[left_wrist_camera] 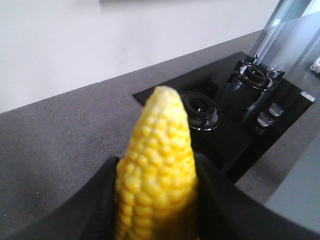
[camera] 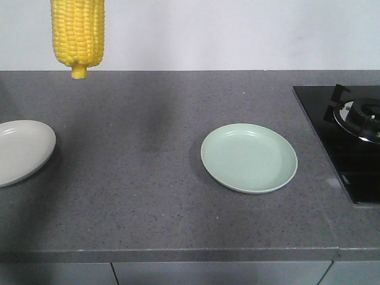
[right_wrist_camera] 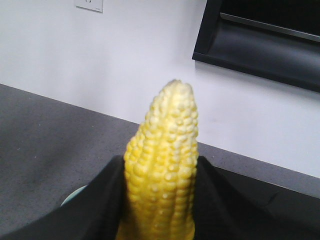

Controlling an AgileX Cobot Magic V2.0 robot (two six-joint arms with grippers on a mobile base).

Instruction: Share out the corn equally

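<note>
**Two cobs aloft, plates waiting**

The white plate (camera: 21,148) sits at the tabletop's (camera: 136,196) left edge. A hanging cob (camera: 78,29) dangles stem-down high above, its holder out of frame. The green plate (camera: 249,157) lies mid-tabletop, the stove (camera: 350,124) far right. Both plates are bare. The left end effector (left_wrist_camera: 156,167) is clenched on the left cob (left_wrist_camera: 157,145); the right end effector (right_wrist_camera: 160,167) grips the right cob (right_wrist_camera: 165,135), tips poking forward. Cobs look stiff, light and bumpy, so unlikely to slip. They are best gripped around the thick middle and laid down gently lest they roll.
</note>
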